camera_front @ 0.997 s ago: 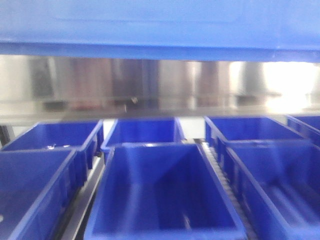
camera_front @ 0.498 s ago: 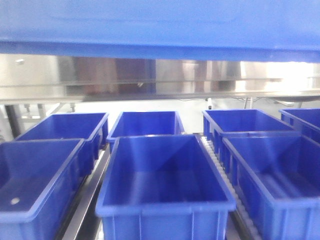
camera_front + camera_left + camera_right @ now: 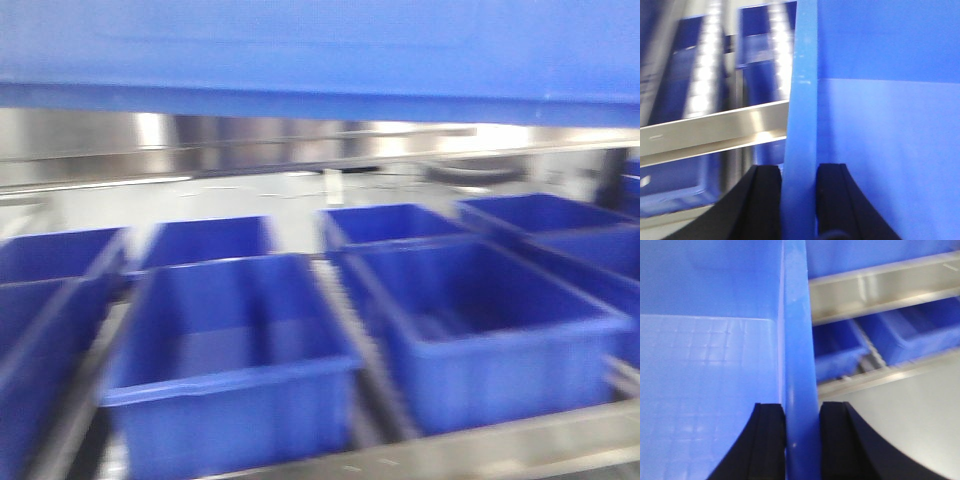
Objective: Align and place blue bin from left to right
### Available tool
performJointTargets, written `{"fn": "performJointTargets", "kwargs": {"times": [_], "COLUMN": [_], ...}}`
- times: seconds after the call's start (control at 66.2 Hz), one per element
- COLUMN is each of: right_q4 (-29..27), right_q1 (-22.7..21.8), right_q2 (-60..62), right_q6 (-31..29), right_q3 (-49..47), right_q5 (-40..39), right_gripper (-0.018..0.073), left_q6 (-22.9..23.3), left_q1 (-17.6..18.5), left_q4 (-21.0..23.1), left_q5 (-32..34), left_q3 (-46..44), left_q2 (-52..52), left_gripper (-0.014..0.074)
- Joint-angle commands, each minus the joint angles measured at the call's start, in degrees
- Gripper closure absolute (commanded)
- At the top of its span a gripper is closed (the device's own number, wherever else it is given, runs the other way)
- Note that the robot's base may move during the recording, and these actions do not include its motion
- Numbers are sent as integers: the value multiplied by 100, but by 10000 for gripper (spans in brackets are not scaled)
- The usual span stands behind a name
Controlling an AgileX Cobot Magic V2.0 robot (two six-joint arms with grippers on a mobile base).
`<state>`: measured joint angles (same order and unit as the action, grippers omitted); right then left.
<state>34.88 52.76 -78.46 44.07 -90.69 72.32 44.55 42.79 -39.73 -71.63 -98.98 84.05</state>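
Note:
The blue bin (image 3: 320,45) is held up in the air and fills the top band of the front view as a smooth, bright blue wall. In the left wrist view my left gripper (image 3: 799,172) is shut on the bin's left rim (image 3: 801,100), one black finger on each side of the wall. In the right wrist view my right gripper (image 3: 801,412) is shut on the bin's right rim (image 3: 797,340) in the same way, with the bin's gridded floor (image 3: 705,390) to its left. Neither gripper shows in the front view.
Below the held bin, darker blue bins stand in rows on a roller rack: one at centre left (image 3: 225,350), one at centre right (image 3: 480,330), more behind (image 3: 385,222) and at the left edge (image 3: 40,320). A steel rail (image 3: 470,450) runs along the front.
The whole view has swung: the rows of darker bins have slid left and appear slightly higher and smaller, and a front steel rail has come into sight. The picture is blurred by motion.

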Motion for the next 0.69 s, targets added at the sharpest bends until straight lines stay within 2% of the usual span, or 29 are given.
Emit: {"fn": "performJointTargets", "kwargs": {"times": [0.0,0.68], "right_q4": [-52,-52], "right_q1": [103,103], "right_q2": [44,44], "right_q6": [-4,-4], "right_q3": [-50,-50], "right_q5": [-844,-844], "right_gripper": [629,629], "left_q6": [24,24], "left_q1": [150,150], "left_q4": [192,192], "left_q5": [717,717], "left_q3": [-72,-72], "left_q2": [-12,-12], "left_gripper": [707,707]}}
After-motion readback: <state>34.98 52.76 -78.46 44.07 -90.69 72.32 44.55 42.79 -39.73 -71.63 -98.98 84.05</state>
